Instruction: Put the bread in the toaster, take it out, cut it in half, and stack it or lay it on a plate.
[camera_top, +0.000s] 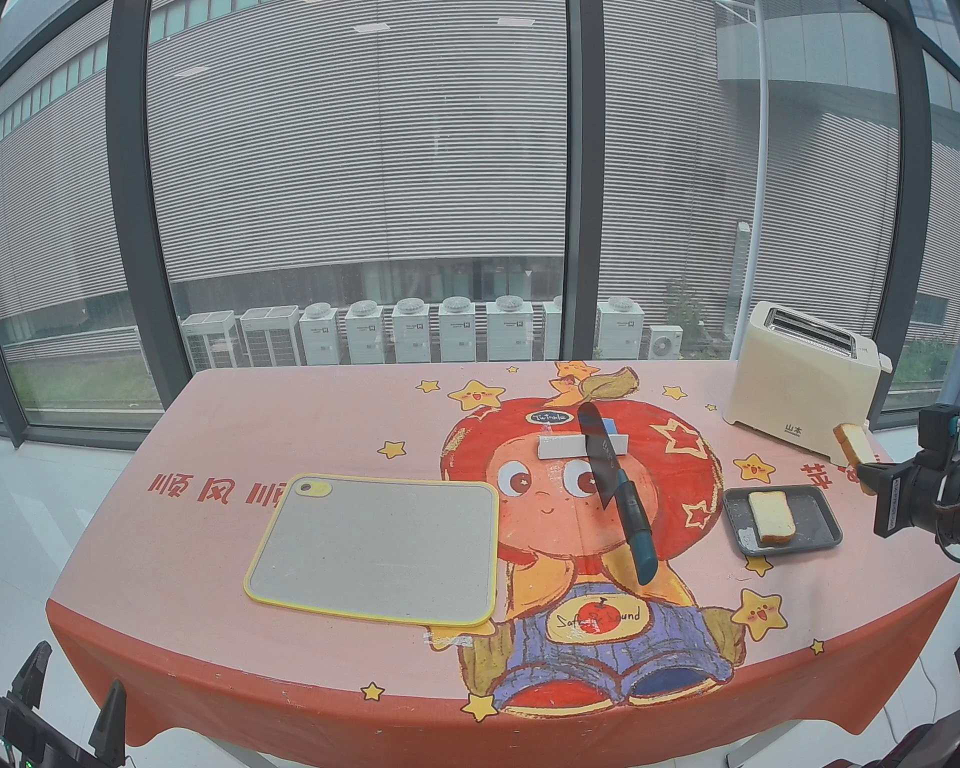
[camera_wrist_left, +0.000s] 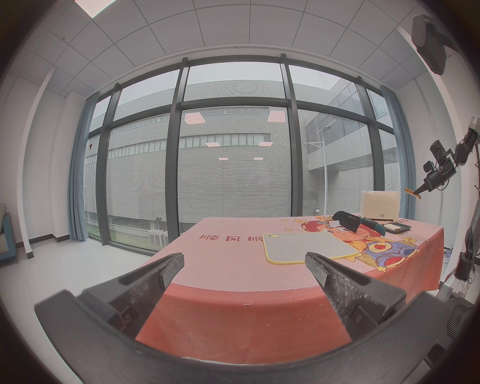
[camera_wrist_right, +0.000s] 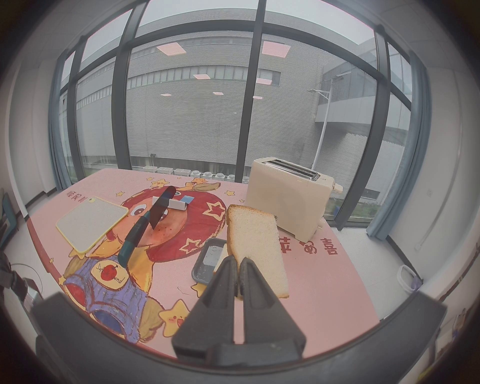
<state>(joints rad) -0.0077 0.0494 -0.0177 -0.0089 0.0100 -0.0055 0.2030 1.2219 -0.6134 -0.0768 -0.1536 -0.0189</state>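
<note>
By the toaster: right gripper (camera_wrist_right: 239, 267), fingers pinched shut on one edge of a bread slice (camera_wrist_right: 255, 235), holds it in the air at the right edge of the head view, just in front of the cream toaster (camera_top: 805, 375) and clear of the table (camera_top: 250, 430).
Bread: looks light, soft and crumbly, so a hard squeeze would likely dent or tear it. A gentle pinch near the crust, as here, seems the safer hold and leaves the far edge free for a slot.
Toaster slots: two narrow openings on top. The slice probably needs to go in edge-first and straight.
Second slice (camera_top: 771, 516): lies flat on a dark tray (camera_top: 818, 508), lower right of centre in the head view.
Knife (camera_top: 620, 490): centre frame, with a blue handle and a dark blade propped on a white rest (camera_top: 556, 446).
Cutting board (camera_top: 375, 548): grey with a yellow rim, left of centre.
Left gripper (camera_wrist_left: 243, 261): lower left corner of the head view, below the table's edge, fingers spread and holding nothing.
Surface: pink cartoon-printed cloth, likely soft with some grip.
Room: tall windows behind the table, a grey building beyond.
</note>
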